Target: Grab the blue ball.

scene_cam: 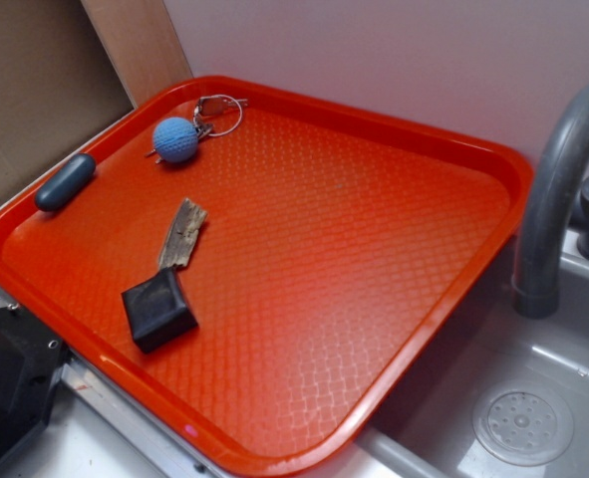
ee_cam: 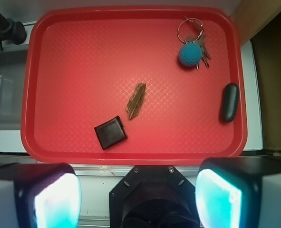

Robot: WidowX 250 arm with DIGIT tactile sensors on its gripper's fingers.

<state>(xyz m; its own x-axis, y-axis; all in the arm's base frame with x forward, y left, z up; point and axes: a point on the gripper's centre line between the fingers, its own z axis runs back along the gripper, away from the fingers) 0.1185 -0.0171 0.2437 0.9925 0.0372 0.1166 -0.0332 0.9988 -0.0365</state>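
Round knitted blue ball on ridged red tray

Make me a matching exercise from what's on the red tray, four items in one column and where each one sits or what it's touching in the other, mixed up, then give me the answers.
Items:
1. blue ball
2. dark capsule
3. wood sliver
4. black square block

Places or states:
A. near the tray's middle
B. attached to a key ring with keys
C. resting against the tray's rim
D. nearest the robot's hand

Pairs: 1-B, 2-C, 3-A, 4-D
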